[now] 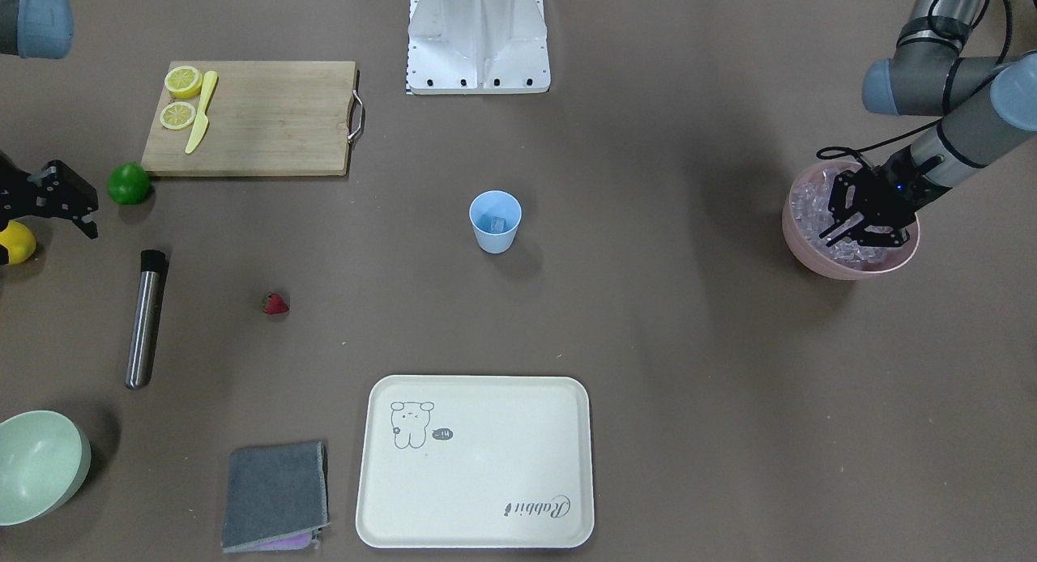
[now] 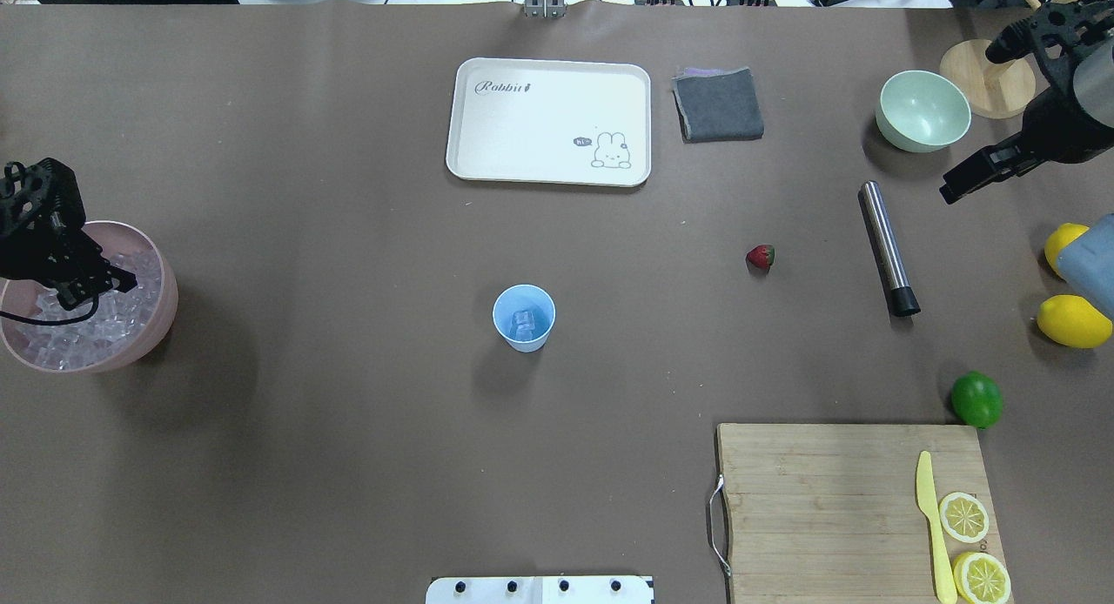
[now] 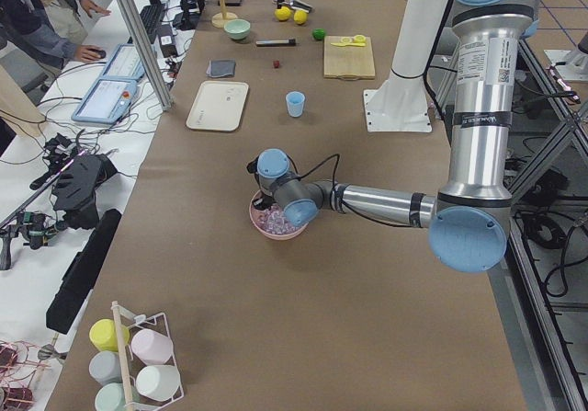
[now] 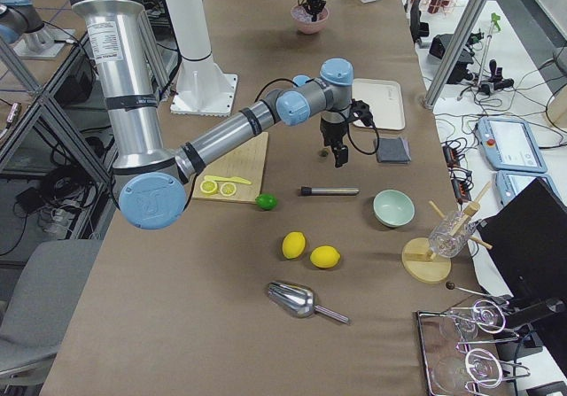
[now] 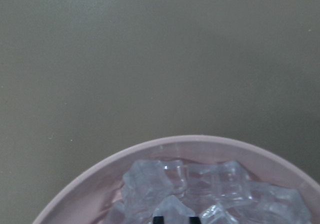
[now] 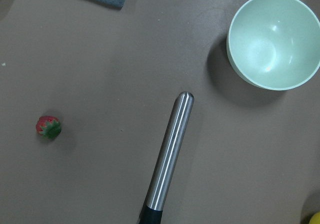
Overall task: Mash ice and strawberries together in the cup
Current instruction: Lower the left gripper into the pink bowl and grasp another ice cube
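Pink bowl (image 1: 804, 253) sits far on the robot's left. Left gripper (image 1: 847, 236) is dipped in it, jaws pinched narrow on one cube of the ice (image 5: 150, 181). Right gripper (image 1: 73, 202) hangs near steel muddler (image 1: 146, 319); its jaws are wide open. Cup (image 1: 495, 222) mid-table, a cube inside. Strawberry (image 1: 275, 304) loose on the table, well apart. Risks: slick cube squirts out mid-carry; light cup tips if clipped.

Seen from overhead, the brown desk (image 2: 305, 195) has a cup (image 2: 523, 318) at its middle. A tray (image 2: 548, 121) lies at twelve o'clock from it, a folded cloth (image 2: 718, 104) at one and a green bowl (image 2: 922, 110) at two. A strawberry (image 2: 761, 257), a steel rod (image 2: 888, 245) and a lime (image 2: 976, 399) lie toward three, a cutting board (image 2: 818, 499) at four and a pink bowl (image 2: 148, 347) at nine.
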